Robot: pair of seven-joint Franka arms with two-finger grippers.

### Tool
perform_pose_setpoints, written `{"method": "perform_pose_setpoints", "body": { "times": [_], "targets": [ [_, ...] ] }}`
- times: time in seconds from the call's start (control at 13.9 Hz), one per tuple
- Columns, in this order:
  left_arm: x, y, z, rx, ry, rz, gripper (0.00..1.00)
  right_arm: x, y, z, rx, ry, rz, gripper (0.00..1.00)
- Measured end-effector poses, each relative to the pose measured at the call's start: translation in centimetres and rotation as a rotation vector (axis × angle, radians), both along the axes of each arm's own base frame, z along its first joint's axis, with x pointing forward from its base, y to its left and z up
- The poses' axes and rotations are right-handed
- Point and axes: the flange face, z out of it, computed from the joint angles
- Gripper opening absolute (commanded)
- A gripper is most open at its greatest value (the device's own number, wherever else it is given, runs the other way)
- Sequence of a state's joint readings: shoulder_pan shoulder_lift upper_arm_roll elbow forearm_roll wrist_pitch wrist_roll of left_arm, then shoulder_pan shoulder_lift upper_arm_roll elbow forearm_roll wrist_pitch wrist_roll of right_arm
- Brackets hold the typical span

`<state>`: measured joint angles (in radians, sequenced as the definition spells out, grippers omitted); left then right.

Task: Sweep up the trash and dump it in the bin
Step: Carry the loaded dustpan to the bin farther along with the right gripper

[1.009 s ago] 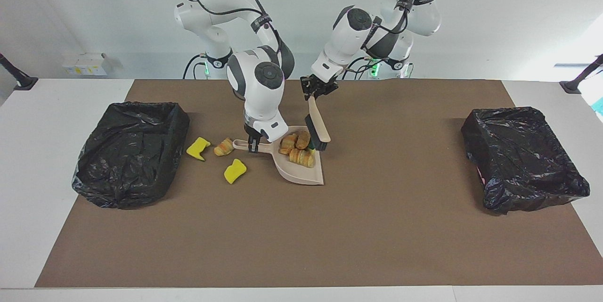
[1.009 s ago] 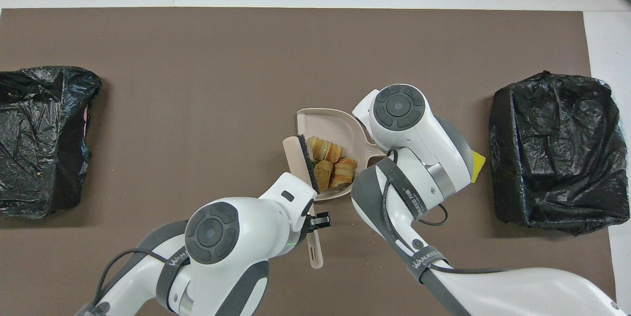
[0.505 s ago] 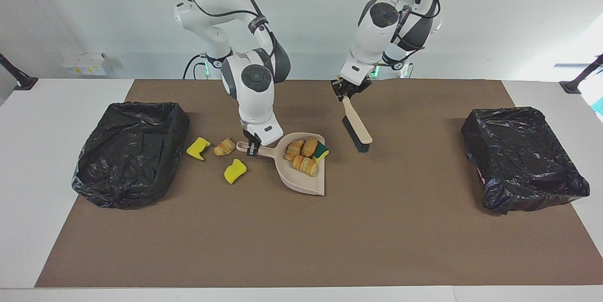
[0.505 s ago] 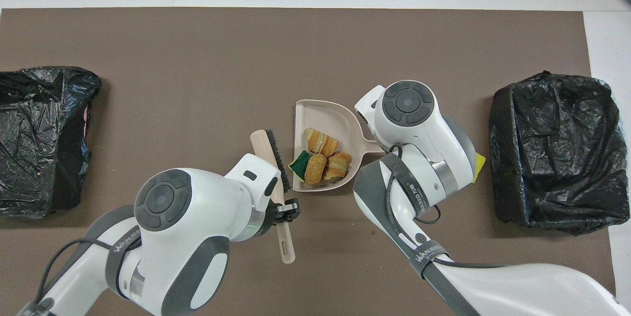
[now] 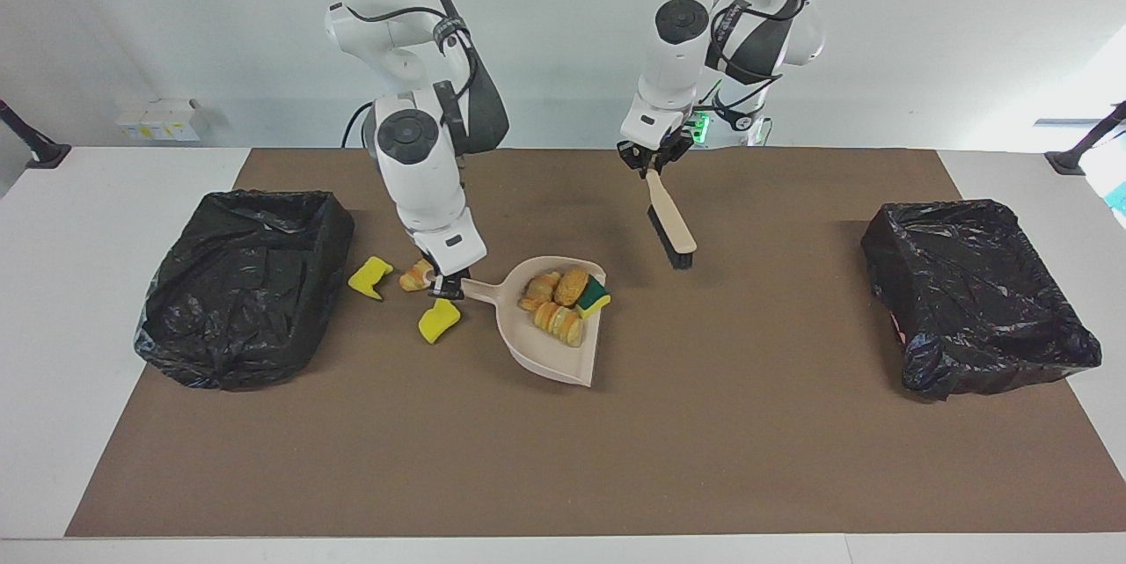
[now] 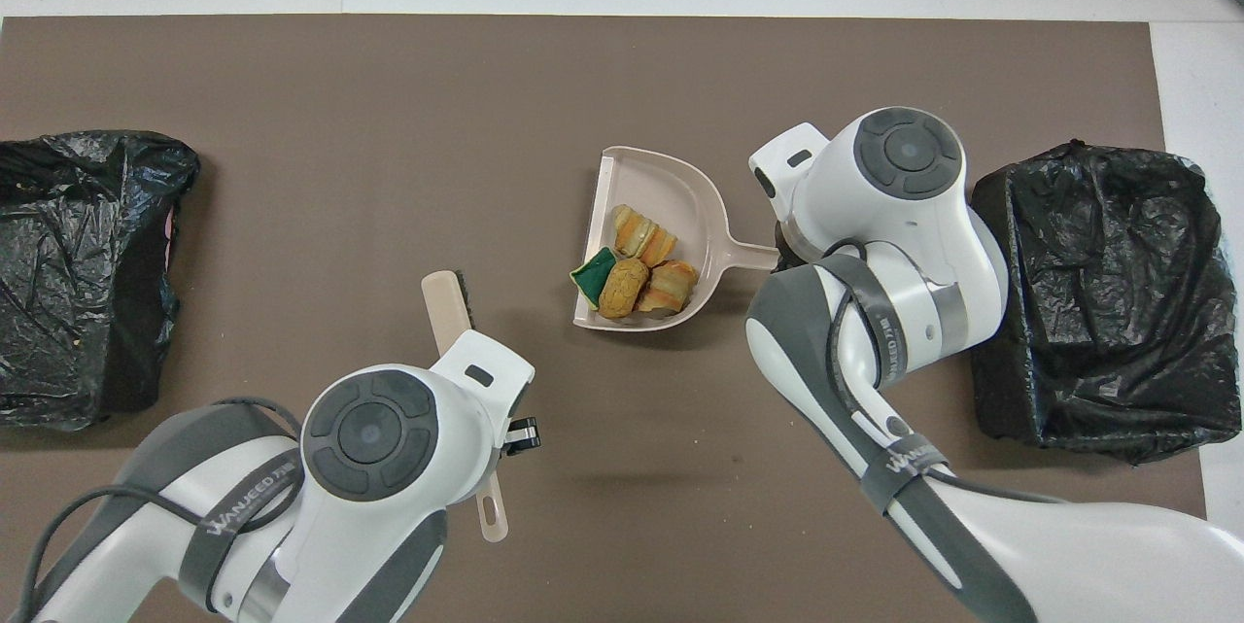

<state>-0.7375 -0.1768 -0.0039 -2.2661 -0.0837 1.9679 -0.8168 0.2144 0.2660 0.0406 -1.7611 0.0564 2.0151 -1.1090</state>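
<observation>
**Now: dustpan off the mat, brush drawn clear**

Compared with a second ago, the dustpan (image 5: 545, 331) has left the mat and hangs over it, shifted slightly forward, away from the arms. The right gripper (image 5: 444, 285) is pinched on the tip of its handle. The brush (image 5: 670, 228), which then stood at the pan's mouth against the load, has been carried away toward the left arm's end. It hangs tilted over bare mat, bristles down, with the left gripper (image 5: 652, 164) clamped tight on the top of its handle.

Materials: pan and brush back are smooth beige plastic; the pan is a shallow scoop with a raised curved rear wall and a flat open lip. The bristles are short and black. The mat (image 5: 748, 423) is flat brown board. Two bins (image 5: 242, 282) (image 5: 976, 291), one at each end of the table, are lined with crinkled glossy black bags.

Trash: three golden-brown rolls (image 5: 556, 300) and one yellow sponge with a green face (image 5: 595, 294) sit heaped in the pan toward its rear wall. Three pieces lie unswept on the mat between the pan handle and the bin at the right arm's end: two bent yellow sponge chunks (image 5: 370, 276) (image 5: 438, 319) and one croissant piece (image 5: 415, 275), the last partly hidden by the right gripper.
</observation>
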Motion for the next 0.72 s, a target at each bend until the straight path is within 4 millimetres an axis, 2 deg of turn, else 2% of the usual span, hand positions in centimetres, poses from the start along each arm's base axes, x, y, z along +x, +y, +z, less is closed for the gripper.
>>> {"method": "perform_pose_setpoints", "body": {
  "times": [0.43, 0.58, 0.72],
  "targets": [
    [-4.5, -4.3, -2.7, -0.089, 0.041, -0.038, 0.00, 0.4, -9.3, 4.4, 0.073, 0.044, 0.002, 0.00],
    [-6.0, -5.9, -4.8, -0.096, 0.055, -0.056, 0.00, 0.0, -13.7, 5.9, 0.085, 0.075, 0.022, 0.00],
    [-6.7, -6.5, -6.3, -0.087, 0.061, -0.066, 0.00, -0.7, -18.3, 7.2, 0.098, 0.094, 0.049, 0.00]
  ]
}}
